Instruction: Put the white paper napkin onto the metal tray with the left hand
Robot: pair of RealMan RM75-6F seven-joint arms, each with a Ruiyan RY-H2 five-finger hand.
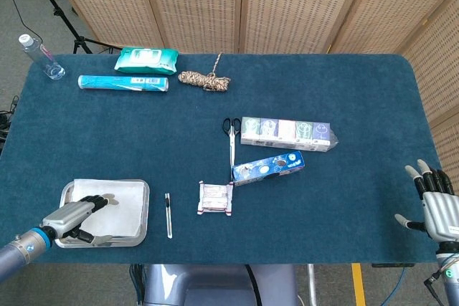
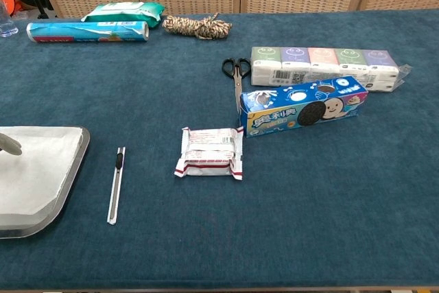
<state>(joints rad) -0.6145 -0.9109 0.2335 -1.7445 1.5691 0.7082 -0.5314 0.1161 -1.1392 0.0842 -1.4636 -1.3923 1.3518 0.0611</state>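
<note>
The white paper napkin [image 1: 122,201] lies flat in the metal tray [image 1: 145,209] at the table's front left corner. My left hand [image 1: 74,216] reaches in from the lower left and hovers low over the tray's left half, fingers stretched out over the napkin and holding nothing; I cannot tell whether it touches the napkin. In the chest view the napkin [image 2: 34,169] fills the tray [image 2: 81,152], and only one fingertip [image 2: 8,144] of that hand shows at the frame's left edge. My right hand [image 1: 437,206] stays at the front right edge with its fingers spread and empty.
A slim utility knife [image 1: 168,214] lies just right of the tray, then a wafer packet [image 1: 215,198]. A cookie box [image 1: 267,167], scissors [image 1: 229,137] and a tissue pack [image 1: 287,132] sit mid-table. Rope [image 1: 204,79], wipes [image 1: 145,59], a blue roll [image 1: 123,83] and a bottle [image 1: 37,55] line the back.
</note>
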